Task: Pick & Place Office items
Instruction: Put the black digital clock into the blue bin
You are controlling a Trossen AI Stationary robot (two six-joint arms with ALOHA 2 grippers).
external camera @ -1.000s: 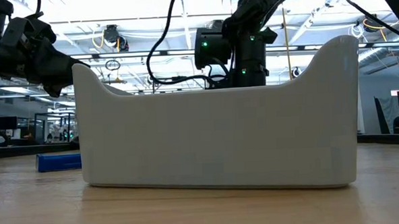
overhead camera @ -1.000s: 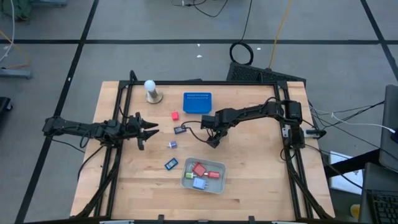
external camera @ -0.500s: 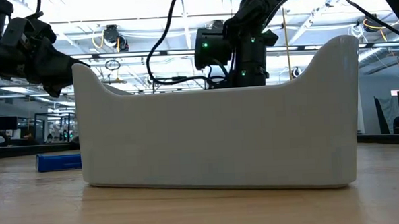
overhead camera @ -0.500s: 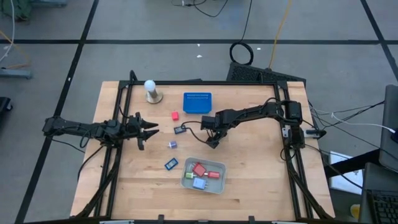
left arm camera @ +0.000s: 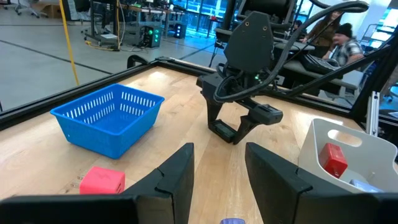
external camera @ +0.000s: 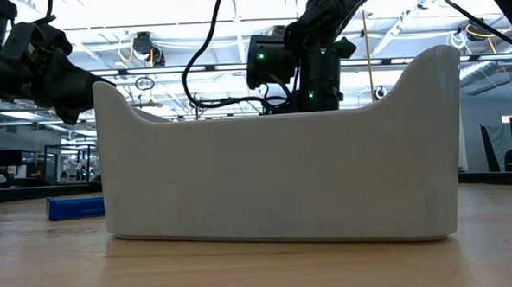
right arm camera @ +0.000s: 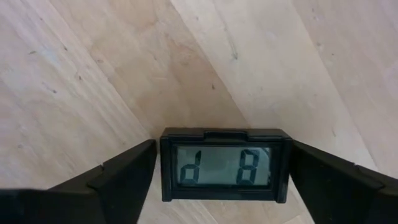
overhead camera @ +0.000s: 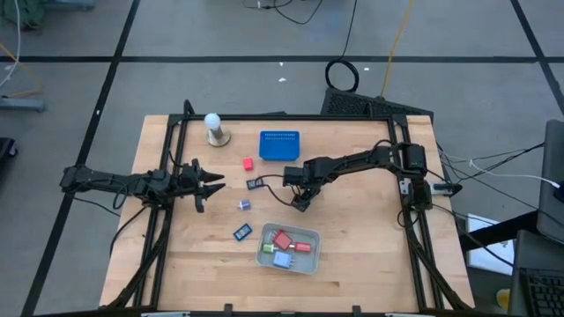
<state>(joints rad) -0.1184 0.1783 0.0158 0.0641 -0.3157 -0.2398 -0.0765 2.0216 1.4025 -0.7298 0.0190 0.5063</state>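
A pale wooden table [overhead camera: 352, 229] with a black frame sits on a grey floor, cables trailing behind it. Down at mid-table, the right tool [overhead camera: 300, 201] stands over a small black rectangular clock with a grey digit display [right arm camera: 225, 165], its fingers [right arm camera: 118, 177] wide, one on each short end and seemingly touching the case. That clock looks like light, rigid plastic: smooth, slightly slick sides, a display face best left unpressed. In my judgement the short ends are the right place to pinch, flat and parallel, with only modest force needed.

Nearby lie a red cube [overhead camera: 248, 164], a small black piece [overhead camera: 256, 184], a purple one [overhead camera: 245, 205] and a blue block [overhead camera: 241, 232], all hard-edged and tiny. The white rounded plastic tray [overhead camera: 264, 254] already carries red, green and blue pieces. A blue perforated basket [overhead camera: 279, 145] sits towards the back. The left tool [overhead camera: 211, 183] waits at the table's left side, narrow and empty.
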